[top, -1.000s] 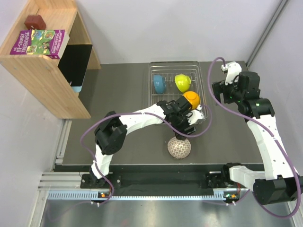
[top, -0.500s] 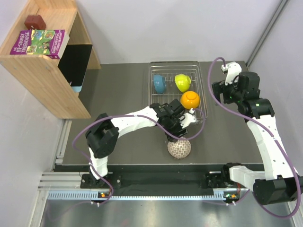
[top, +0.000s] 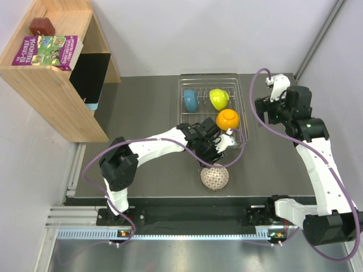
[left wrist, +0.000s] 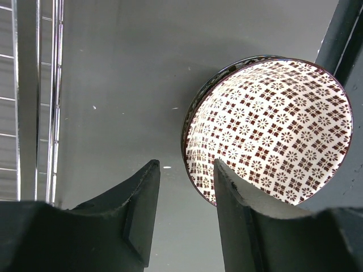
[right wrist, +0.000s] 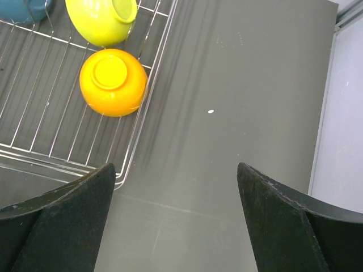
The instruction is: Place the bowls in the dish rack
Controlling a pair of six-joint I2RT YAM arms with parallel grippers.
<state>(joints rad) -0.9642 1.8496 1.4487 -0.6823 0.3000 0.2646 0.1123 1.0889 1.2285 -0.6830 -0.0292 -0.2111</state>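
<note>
Since the earlier frame the left gripper (top: 211, 161) has stayed at the patterned bowl, with the orange bowl (top: 227, 119) in the rack, and begun to close; judged: three loaded, fourth begun.

Top view: four bowls. Blue (top: 190, 100), green (top: 219, 98) and orange sit in the one rack, upper centre; patterned lies on the table (top: 142, 113), lower centre.

Left wrist: jaws apart, astride the patterned rim, unclamped.

Right wrist: right gripper (right wrist: 174, 170) spread wide, empty.

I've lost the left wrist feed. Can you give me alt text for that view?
The patterned bowl lies on the grey table. Part of its rim shows in the gap between the left gripper's two dark fingers, which stand apart at the bottom of the view. Wires of the rack run along the left edge.
</note>
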